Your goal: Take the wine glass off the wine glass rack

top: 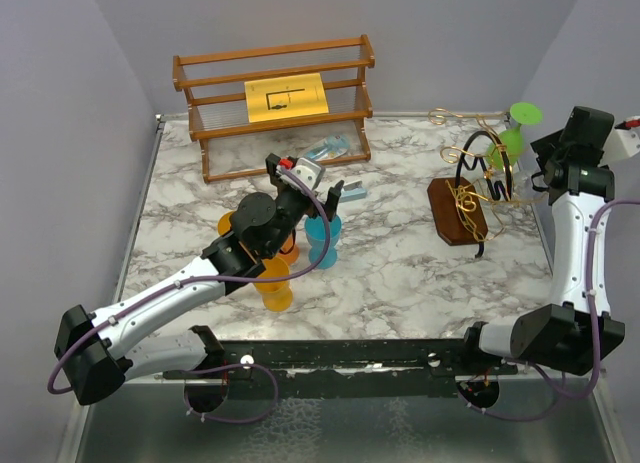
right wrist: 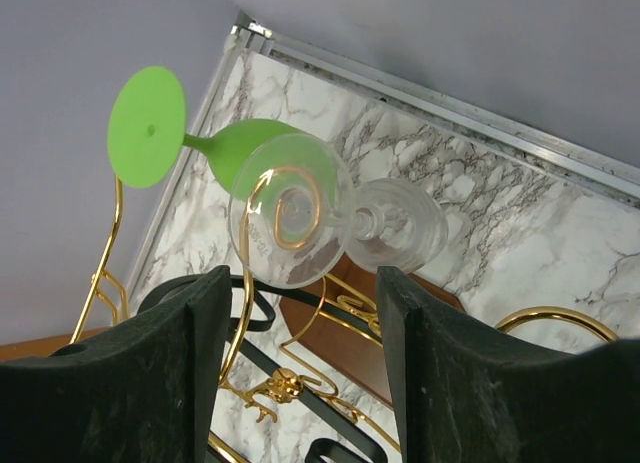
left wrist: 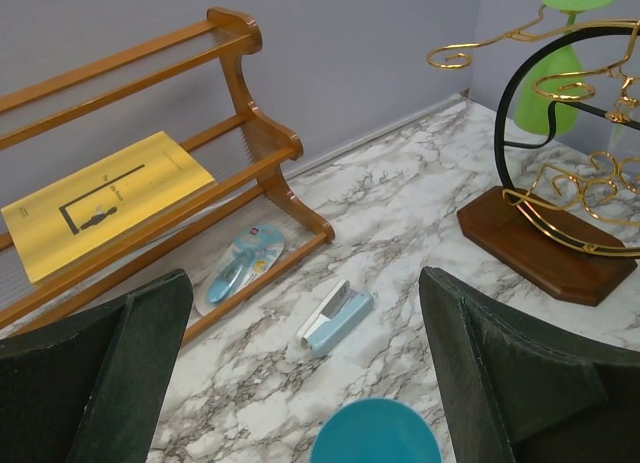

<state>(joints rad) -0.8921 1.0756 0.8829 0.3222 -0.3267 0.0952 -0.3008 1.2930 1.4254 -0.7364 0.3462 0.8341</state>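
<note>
The wine glass rack (top: 458, 211) has a dark wooden base and curly gold and black wires, and stands at the right of the table. In the right wrist view, a clear wine glass (right wrist: 290, 213) hangs on a gold wire of the rack (right wrist: 330, 313), with a green wine glass (right wrist: 240, 148) behind it. My right gripper (right wrist: 300, 283) is open, its fingers either side of the wires just short of the clear glass's foot. It touches nothing. My left gripper (left wrist: 305, 278) is open and empty above a teal cup (left wrist: 375, 433). The rack (left wrist: 545, 243) also shows at the right of the left wrist view.
A slatted wooden shelf (top: 275, 103) with a yellow sheet (top: 288, 96) stands at the back. A blue stapler (left wrist: 335, 318) and a packaged blue item (left wrist: 240, 263) lie near it. Orange cups (top: 275, 283) stand by the left arm. Walls close in on both sides.
</note>
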